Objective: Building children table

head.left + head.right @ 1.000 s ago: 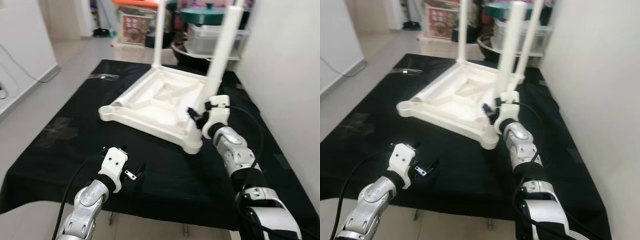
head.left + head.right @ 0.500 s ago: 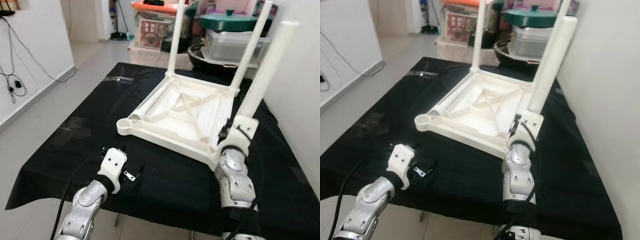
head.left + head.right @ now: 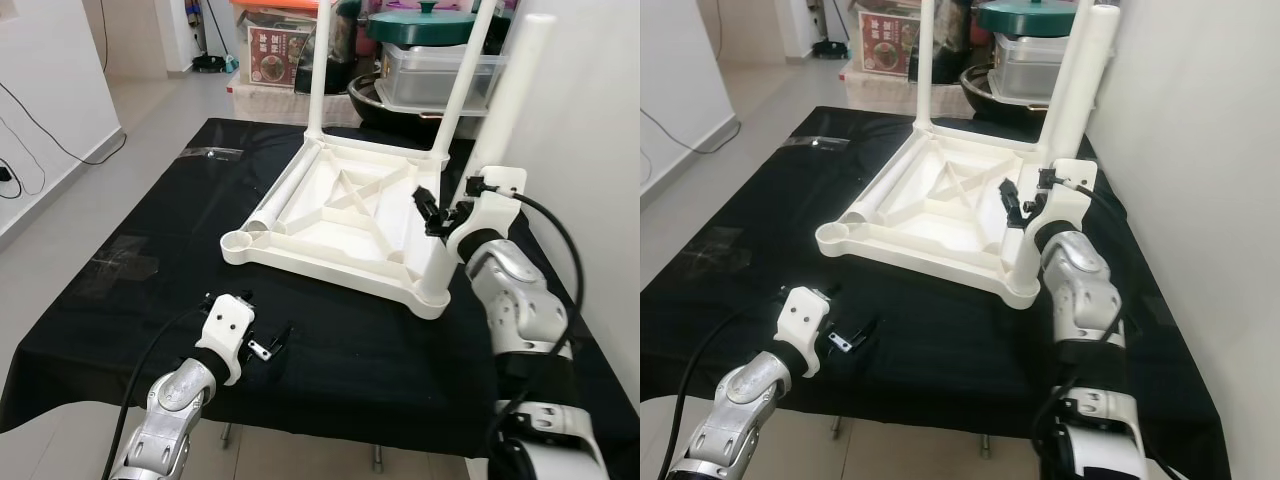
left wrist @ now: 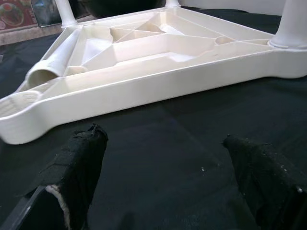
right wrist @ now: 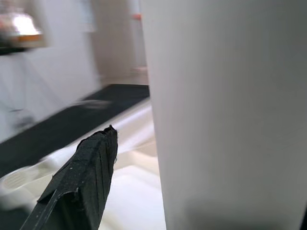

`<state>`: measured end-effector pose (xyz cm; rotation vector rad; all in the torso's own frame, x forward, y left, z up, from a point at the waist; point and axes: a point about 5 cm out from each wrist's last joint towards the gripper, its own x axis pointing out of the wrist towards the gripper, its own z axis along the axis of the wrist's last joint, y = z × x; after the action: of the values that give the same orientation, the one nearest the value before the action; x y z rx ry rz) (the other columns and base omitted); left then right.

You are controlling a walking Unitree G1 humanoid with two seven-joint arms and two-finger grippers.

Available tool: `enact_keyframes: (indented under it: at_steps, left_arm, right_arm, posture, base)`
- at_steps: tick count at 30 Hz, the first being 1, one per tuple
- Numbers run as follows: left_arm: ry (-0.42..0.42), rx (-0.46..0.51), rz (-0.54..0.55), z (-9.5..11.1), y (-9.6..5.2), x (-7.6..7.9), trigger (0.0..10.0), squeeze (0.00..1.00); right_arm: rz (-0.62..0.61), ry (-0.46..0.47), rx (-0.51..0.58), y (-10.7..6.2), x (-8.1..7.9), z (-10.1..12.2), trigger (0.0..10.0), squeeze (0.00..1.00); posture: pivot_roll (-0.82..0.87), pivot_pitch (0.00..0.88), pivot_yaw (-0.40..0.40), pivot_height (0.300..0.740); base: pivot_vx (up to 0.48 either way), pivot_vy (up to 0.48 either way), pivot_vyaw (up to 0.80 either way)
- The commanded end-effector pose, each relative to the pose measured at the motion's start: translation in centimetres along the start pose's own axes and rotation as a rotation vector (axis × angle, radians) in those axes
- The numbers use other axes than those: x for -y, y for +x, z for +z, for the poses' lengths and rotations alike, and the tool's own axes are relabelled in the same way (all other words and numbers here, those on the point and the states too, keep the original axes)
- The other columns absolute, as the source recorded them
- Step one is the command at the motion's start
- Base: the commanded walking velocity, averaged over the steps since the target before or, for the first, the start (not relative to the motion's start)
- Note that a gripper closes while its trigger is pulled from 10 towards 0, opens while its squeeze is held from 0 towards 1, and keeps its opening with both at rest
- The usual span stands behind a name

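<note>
Your right tool (image 3: 437, 214) just slid back up the near leg (image 3: 498, 130), fingers spread around it; left tool (image 3: 268, 347) idles open, fourth leg (image 3: 283, 201) waiting.

Far table legs (image 3: 468, 75) cut off by top edge; bkgd blurred.

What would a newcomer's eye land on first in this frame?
The upside-down white table top on the black-covered table, three legs standing up from its corners and a fourth leg lying loose inside its frame. Next, the right gripper at the near right leg, while the left gripper rests open on the cloth.
</note>
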<state>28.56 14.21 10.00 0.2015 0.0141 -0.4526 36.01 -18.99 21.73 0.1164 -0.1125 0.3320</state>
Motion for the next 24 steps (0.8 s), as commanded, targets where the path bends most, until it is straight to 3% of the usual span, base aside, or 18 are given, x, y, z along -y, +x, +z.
enact_keyframes:
  at_steps: [1, 2, 3, 4, 5, 7, 8, 9, 11, 12, 13, 15, 16, 17, 18, 21, 22, 24]
  left_arm:
    - [0.002, 0.009, 0.0, 0.2, 0.3, -0.1, 10.0, 0.0]
    - [0.002, 0.009, 0.0, 0.2, 0.3, -0.1, 10.0, 0.0]
    - [0.001, 0.013, 0.003, 0.3, 0.4, -0.2, 10.0, 0.0]
    - [0.0, 0.015, 0.005, 0.4, 0.5, -0.2, 10.0, 0.0]
    - [-0.001, 0.016, 0.006, 0.4, 0.5, -0.1, 10.0, 0.0]
    - [-0.001, 0.016, 0.005, 0.3, 0.3, 0.0, 10.0, 0.0]
    - [-0.001, 0.016, 0.005, 0.3, 0.3, 0.0, 10.0, 0.0]
    - [-0.001, 0.011, 0.009, 0.2, 0.0, -0.1, 10.0, 0.0]
    - [-0.001, 0.011, 0.009, 0.2, 0.0, -0.1, 10.0, 0.0]
    - [-0.003, 0.005, 0.015, 0.0, -0.2, -0.2, 10.0, 0.0]
    - [-0.003, 0.005, 0.015, 0.0, -0.2, -0.2, 10.0, 0.0]
    - [-0.006, 0.003, 0.016, -0.1, -0.3, -0.2, 10.0, 0.0]
    - [-0.007, 0.006, 0.012, 0.0, -0.2, -0.1, 10.0, 0.0]
    - [-0.007, 0.006, 0.012, 0.0, -0.2, -0.1, 10.0, 0.0]
    - [-0.009, 0.008, 0.011, 0.1, -0.1, 0.0, 10.0, 0.0]
    - [-0.011, 0.008, 0.009, 0.1, 0.0, 0.1, 10.0, 0.0]
    - [-0.015, -0.001, -0.002, -0.2, -0.3, 0.3, 10.0, 0.0]
    - [-0.017, -0.005, -0.006, -0.3, -0.4, 0.3, 10.0, 0.0]
  right_arm:
    - [0.183, 0.011, -0.023, 0.2, -2.0, -1.3, 6.6, 0.0]
    - [0.183, 0.011, -0.023, 0.2, -2.0, -1.3, 6.6, 0.0]
    - [0.229, 0.02, -0.036, 0.1, -2.6, -1.8, 4.0, 0.0]
    - [0.246, 0.026, -0.04, 0.1, -2.9, -2.1, 0.0, 0.0]
    - [0.229, 0.031, -0.048, 0.3, -3.0, -2.5, 0.0, 0.0]
    - [-0.016, 0.006, -0.071, 1.1, -1.7, -3.2, 0.0, 0.0]
    - [-0.016, 0.006, -0.071, 1.1, -1.7, -3.2, 0.0, 0.0]
    - [-0.277, 0.045, -0.132, 1.0, 0.2, -4.1, 0.0, 0.0]
    - [-0.277, 0.045, -0.132, 1.0, 0.2, -4.1, 0.0, 0.0]
    - [-0.573, 0.075, -0.207, -0.2, 2.3, -5.6, 0.0, 0.0]
    - [-0.573, 0.075, -0.207, -0.2, 2.3, -5.6, 0.0, 0.0]
    - [-1.044, 0.071, -0.313, -4.5, 4.5, -8.2, 0.0, 0.0]
    - [-1.153, 0.068, -0.317, -6.2, 4.6, -8.7, 1.1, 0.0]
    - [-1.153, 0.068, -0.317, -6.2, 4.6, -8.7, 1.1, 0.0]
    - [-1.175, 0.077, -0.312, -7.2, 4.0, -8.9, 10.0, 0.0]
    - [-1.147, 0.077, -0.3, -7.5, 3.3, -8.7, 10.0, 0.0]
    - [-0.859, 0.047, -0.22, -5.8, 0.2, -7.1, 10.0, 0.0]
    - [-0.745, 0.038, -0.19, -5.1, -1.0, -6.5, 10.0, 0.0]
  posture:
    - [0.02, 0.0, -0.081, 0.74]
    - [0.02, 0.0, -0.081, 0.74]
    - [0.02, 0.0, -0.081, 0.74]
    - [0.03, 0.0, -0.085, 0.74]
    - [0.04, 0.0, -0.085, 0.74]
    - [0.04, 0.0, -0.086, 0.74]
    - [0.04, 0.0, -0.086, 0.74]
    - [0.03, 0.0, -0.086, 0.74]
    - [0.03, 0.0, -0.086, 0.74]
    - [0.03, 0.0, -0.086, 0.74]
    - [0.03, 0.0, -0.086, 0.74]
    - [0.03, 0.0, -0.088, 0.74]
    - [0.03, 0.0, -0.086, 0.74]
    - [0.03, 0.0, -0.086, 0.74]
    - [0.02, 0.0, -0.077, 0.74]
    - [0.01, 0.0, -0.071, 0.74]
    - [-0.01, 0.0, -0.063, 0.74]
    - [-0.01, 0.0, -0.063, 0.74]
  base:
    - [0.0, 0.0, 0.0]
    - [0.0, 0.0, 0.0]
    - [0.0, 0.0, 0.0]
    - [0.0, 0.0, 0.0]
    - [0.0, 0.0, 0.0]
    - [0.0, 0.0, 0.0]
    - [0.0, 0.0, 0.0]
    - [0.0, 0.0, 0.0]
    - [0.0, 0.0, 0.0]
    - [0.0, 0.0, 0.0]
    - [0.0, 0.0, 0.0]
    - [0.0, 0.0, 0.0]
    - [0.0, 0.0, 0.0]
    - [0.0, 0.0, 0.0]
    - [0.0, 0.0, 0.0]
    - [0.0, 0.0, 0.0]
    - [0.0, 0.0, 0.0]
    - [0.0, 0.0, 0.0]
